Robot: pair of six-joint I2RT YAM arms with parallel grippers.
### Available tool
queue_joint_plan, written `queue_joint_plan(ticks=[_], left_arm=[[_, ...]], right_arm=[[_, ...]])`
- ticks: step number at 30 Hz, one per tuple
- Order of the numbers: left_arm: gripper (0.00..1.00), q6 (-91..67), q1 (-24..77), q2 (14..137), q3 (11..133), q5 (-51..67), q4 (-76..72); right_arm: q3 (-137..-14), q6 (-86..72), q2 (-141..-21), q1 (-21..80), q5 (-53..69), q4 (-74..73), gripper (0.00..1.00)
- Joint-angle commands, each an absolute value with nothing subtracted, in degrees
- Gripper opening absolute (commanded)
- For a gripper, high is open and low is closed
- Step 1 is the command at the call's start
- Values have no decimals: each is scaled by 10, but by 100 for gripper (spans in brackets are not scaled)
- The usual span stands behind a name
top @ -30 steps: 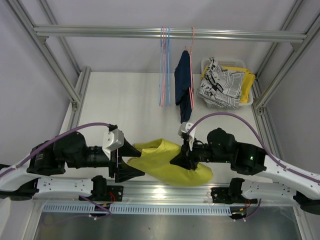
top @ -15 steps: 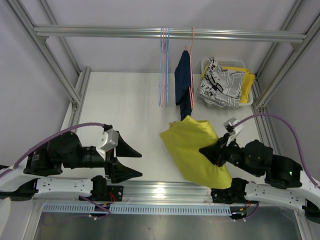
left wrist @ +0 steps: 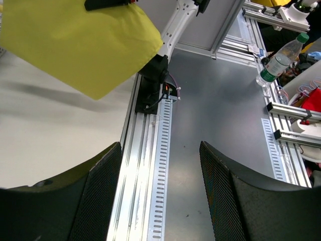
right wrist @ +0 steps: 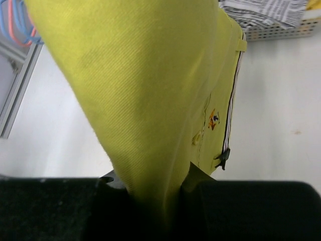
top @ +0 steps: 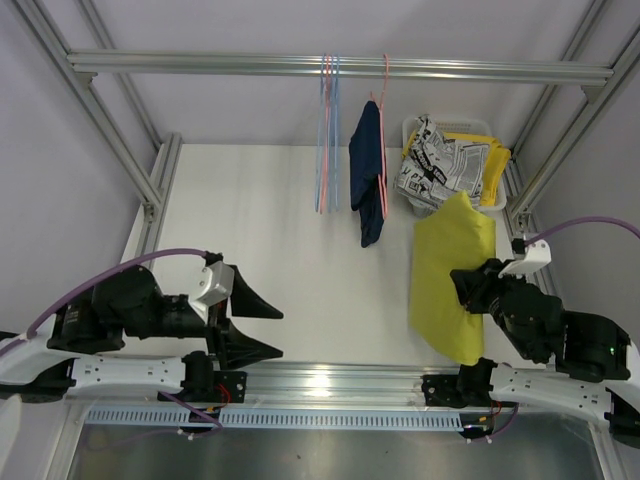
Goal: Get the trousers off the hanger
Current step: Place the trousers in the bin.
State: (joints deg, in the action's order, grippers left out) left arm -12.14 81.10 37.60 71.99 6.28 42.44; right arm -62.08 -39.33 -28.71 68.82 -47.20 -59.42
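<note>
The pale tabletop (top: 260, 230) carries a white basket (top: 409, 128) at its far right corner. The yellow trousers (top: 450, 265) hang in the air just in front of that basket, their top edge reaching its near rim, well clear of any hanger. The navy trousers (top: 368, 170) are draped on a pink hanger to the basket's left. The black-and-white trousers (top: 440, 165) lie heaped inside it.

The right hand (top: 468, 290) is nearly closed, pinching a fold of the yellow cloth. The left hand (top: 262, 325), far from the basket on the opposite side, stands wide apart and holds nothing.

The likely trouble is that the loose lower half trails on the tabletop or catches the basket's near rim, so the cloth drapes over the edge instead of dropping in. The pinch is also narrow and could slip.

Half a second ago the yellow cloth hung much farther from the basket, below the navy pair. A second ago it sat between both hands.
</note>
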Motion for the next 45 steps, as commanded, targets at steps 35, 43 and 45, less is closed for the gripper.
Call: queue_joint_plan(ticks=[35,43,45], left_arm=[[68,-118,814,376,671,9,442],[69,-111,813,380,655,3,446],[69,-108,813,381,650,3,446]], right_arm=[[-565,-560,-527,186,-435,-164,0],[-622,-525,-636,96,-345,-99,0],[-648,-524,-656,84,-323,-94,0]])
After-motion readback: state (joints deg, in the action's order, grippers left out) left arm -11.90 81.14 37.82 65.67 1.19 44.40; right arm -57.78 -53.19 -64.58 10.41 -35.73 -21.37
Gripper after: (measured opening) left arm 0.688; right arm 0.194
